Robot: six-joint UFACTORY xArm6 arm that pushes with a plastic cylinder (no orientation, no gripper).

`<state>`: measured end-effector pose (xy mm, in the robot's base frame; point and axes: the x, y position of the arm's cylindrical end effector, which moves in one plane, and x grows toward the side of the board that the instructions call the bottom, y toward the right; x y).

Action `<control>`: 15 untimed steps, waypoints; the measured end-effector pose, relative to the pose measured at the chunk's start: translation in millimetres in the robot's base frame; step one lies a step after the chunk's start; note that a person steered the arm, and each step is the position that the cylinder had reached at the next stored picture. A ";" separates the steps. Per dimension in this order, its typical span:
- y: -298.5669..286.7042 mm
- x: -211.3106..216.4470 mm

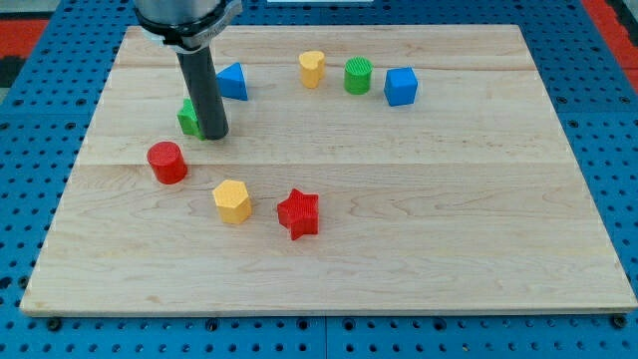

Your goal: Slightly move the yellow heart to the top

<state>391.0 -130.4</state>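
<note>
The yellow heart [312,68] lies near the board's top, left of centre. A green cylinder [358,76] and a blue cube [401,86] sit just to its right. A blue triangle [232,81] sits to its left. My tip [215,134] rests on the board at the upper left, well to the left of and below the yellow heart. It stands against a green block [187,118], which the rod partly hides.
A red cylinder [166,163] lies below and left of my tip. A yellow hexagon [232,200] and a red star [298,213] sit lower, near the middle. The wooden board [478,219] lies on a blue pegboard.
</note>
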 end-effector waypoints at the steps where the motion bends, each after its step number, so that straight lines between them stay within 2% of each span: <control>1: -7.9 -14.8; 2: -36.9 -15.1; 3: -16.9 -10.4; 4: 53.0 -9.2; 5: 106.3 26.1; 6: 113.5 54.5; 7: 131.2 59.7; 8: 199.3 59.7; 9: 210.8 59.7; 13: 210.2 49.9; 15: 86.2 -4.4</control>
<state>386.6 -44.2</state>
